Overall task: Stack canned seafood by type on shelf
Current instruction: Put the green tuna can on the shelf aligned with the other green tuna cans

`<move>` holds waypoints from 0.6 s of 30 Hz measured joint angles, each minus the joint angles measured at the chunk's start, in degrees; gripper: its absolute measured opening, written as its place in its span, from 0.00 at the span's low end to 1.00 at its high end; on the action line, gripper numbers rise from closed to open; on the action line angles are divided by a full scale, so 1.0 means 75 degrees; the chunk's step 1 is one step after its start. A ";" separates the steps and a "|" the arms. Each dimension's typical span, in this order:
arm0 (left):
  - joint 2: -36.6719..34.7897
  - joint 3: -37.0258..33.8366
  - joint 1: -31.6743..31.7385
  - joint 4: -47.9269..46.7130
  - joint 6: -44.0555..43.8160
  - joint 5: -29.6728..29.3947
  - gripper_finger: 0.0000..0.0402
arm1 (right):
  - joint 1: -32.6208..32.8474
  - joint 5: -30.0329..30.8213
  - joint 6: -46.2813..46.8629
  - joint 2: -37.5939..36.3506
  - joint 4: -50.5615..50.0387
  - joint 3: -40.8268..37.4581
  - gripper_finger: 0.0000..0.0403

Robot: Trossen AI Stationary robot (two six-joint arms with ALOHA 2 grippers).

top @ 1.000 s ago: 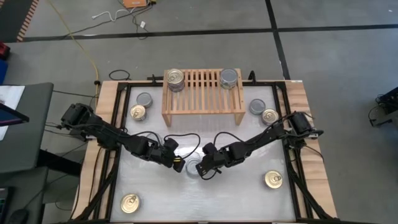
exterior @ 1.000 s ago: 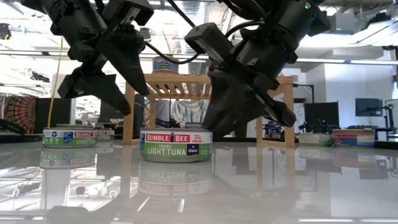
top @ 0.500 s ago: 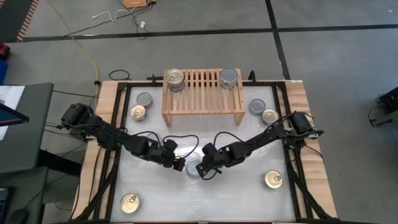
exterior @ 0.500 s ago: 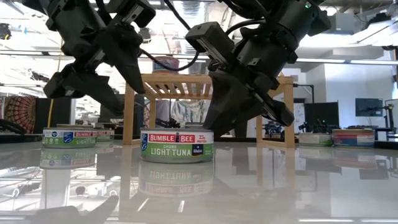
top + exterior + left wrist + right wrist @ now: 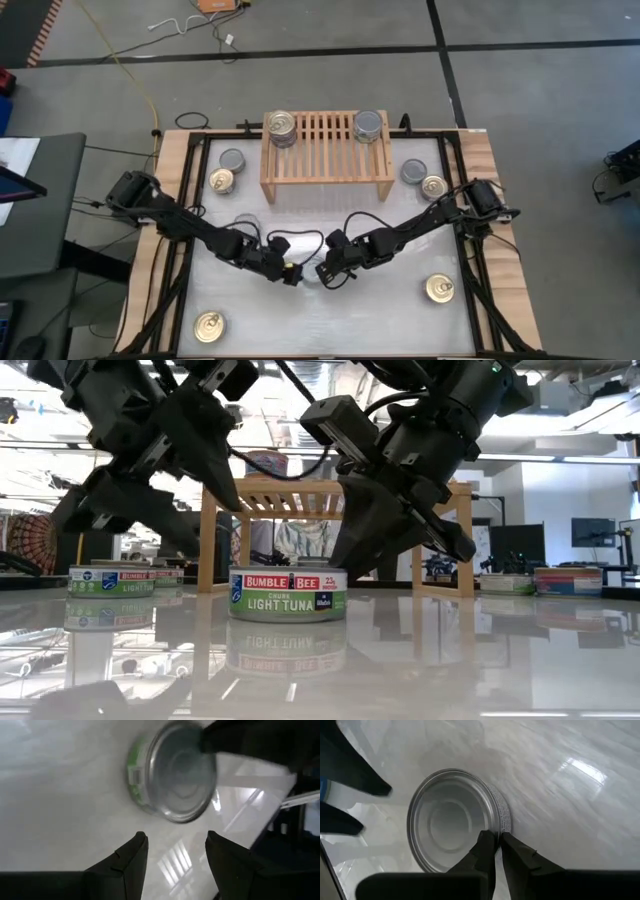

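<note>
Both arms crowd the middle of the bench point(image 5: 400, 310), and the action is all on one silver-topped tuna can point(image 5: 288, 594) sitting flat at lower centre of the high view. The right gripper point(image 5: 496, 842) has its fingers pinched narrow over the can's rim, one inside the lip and one outside on the label, so this looks like the pick-up step of the stacking job. The left gripper point(image 5: 175, 851) hangs just beside the same can, fingers spread to a middling gap with nothing between them. The shelf point(image 5: 327, 150) stands at upper centre of the high view, already carrying a gold-topped can point(image 5: 281, 126) at its left end and a silver-topped can point(image 5: 368, 125) at its right end. Other tins lie scattered about the bench. By the look of it, the next move calls for a firm rim grip, a clean lift without tipping, and a carry up the frame to the silver can, while the left arm needs to stay clear. Against the earlier frames, the left arm has swung lower and further in towards the can, the right fingers have closed tighter on the rim, and the can has slid a touch to the right in the low view.
</note>
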 joint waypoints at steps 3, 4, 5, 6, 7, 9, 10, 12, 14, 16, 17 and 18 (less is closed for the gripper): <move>0.0227 -0.0003 -0.0091 -0.0011 -0.0253 -0.0098 0.47 | 0.0000 0.0000 0.0112 0.0000 0.0005 0.0000 0.15; 0.0245 -0.0003 -0.0107 -0.0050 -0.0293 -0.0145 0.47 | 0.0006 0.0003 0.0135 0.0003 0.0006 -0.0003 0.15; 0.0245 -0.0003 -0.0125 -0.0107 -0.0289 -0.0193 0.47 | 0.0014 0.0003 0.0143 0.0003 0.0003 -0.0003 0.15; 0.0242 -0.0003 -0.0126 -0.0095 -0.0273 -0.0227 0.47 | 0.0021 0.0005 0.0143 0.0006 0.0000 -0.0003 0.15; 0.0237 -0.0003 -0.0126 -0.0059 -0.0243 -0.0271 0.47 | 0.0024 0.0012 0.0143 0.0006 0.0003 0.0000 0.15; 0.0237 -0.0003 -0.0126 -0.0085 -0.0170 -0.0411 0.47 | 0.0029 0.0012 0.0146 0.0006 0.0001 -0.0003 0.15; 0.0239 -0.0003 -0.0126 -0.0085 -0.0143 -0.0423 0.47 | 0.0029 0.0012 0.0146 0.0006 -0.0005 -0.0003 0.15; 0.0232 -0.0102 -0.0126 0.0116 -0.0143 -0.0428 0.47 | 0.0029 0.0012 0.0146 0.0006 -0.0028 0.0000 0.15; 0.0232 -0.0400 -0.0126 0.0679 -0.0224 -0.0428 0.47 | 0.0029 0.0012 0.0150 0.0006 -0.0130 0.0006 0.15; 0.0245 -0.0755 -0.0157 0.1492 -0.0400 -0.0475 0.47 | 0.0030 0.0012 0.0188 0.0003 -0.0225 0.0006 0.15; 0.0242 -0.0917 -0.0179 0.1857 -0.0492 -0.0528 0.47 | 0.0032 0.0012 0.0198 0.0003 -0.0242 0.0006 0.15; 0.0237 -0.1055 -0.0190 0.2177 -0.0575 -0.0600 0.47 | 0.0032 0.0012 0.0201 0.0003 -0.0247 0.0006 0.15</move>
